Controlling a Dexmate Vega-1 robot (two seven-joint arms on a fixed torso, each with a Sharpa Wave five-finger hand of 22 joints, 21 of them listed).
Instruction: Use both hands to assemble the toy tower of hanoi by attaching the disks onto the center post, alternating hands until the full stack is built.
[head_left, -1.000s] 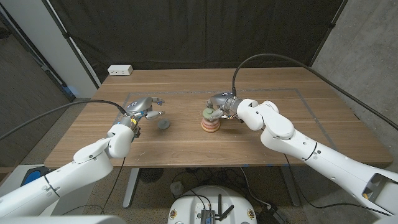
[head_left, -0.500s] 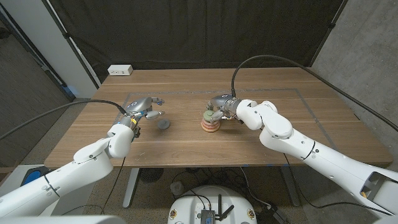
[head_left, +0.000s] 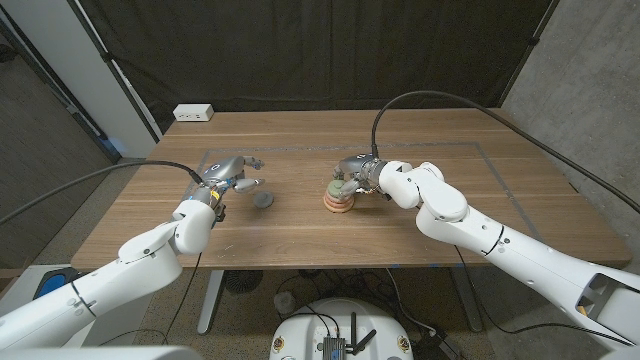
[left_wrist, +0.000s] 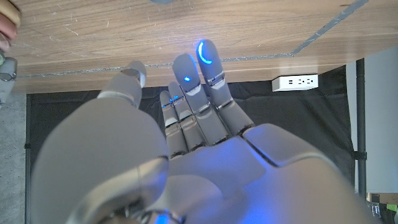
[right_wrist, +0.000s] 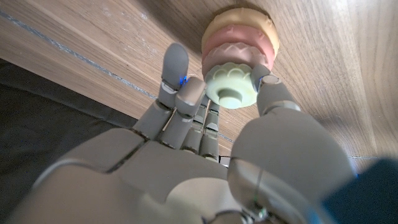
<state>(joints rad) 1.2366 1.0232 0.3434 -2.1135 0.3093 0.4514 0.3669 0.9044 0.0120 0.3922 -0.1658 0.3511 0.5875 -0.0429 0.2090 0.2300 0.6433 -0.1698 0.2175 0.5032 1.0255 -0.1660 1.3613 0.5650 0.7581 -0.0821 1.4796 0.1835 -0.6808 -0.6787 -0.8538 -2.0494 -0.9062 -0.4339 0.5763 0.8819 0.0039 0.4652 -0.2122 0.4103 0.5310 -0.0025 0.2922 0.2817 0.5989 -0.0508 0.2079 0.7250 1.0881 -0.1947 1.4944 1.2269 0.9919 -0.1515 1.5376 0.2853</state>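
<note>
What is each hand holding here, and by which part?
The right hand pinches the pale green scalloped disk by its rim, atop the pink and orange stack. The left hand holds nothing; the grey disk lies apart on the table.

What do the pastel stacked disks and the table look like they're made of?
The pastel stacked disks look like matte moulded plastic or silicone: smooth, uniform colour, scalloped edges, though the look leaves it open. The brown table looks like wood or wood veneer, satin finish, with visible grain streaks.

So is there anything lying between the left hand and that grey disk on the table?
Nothing visible. The left hand hovers open beside the grey disk, with only bare table between them.
</note>
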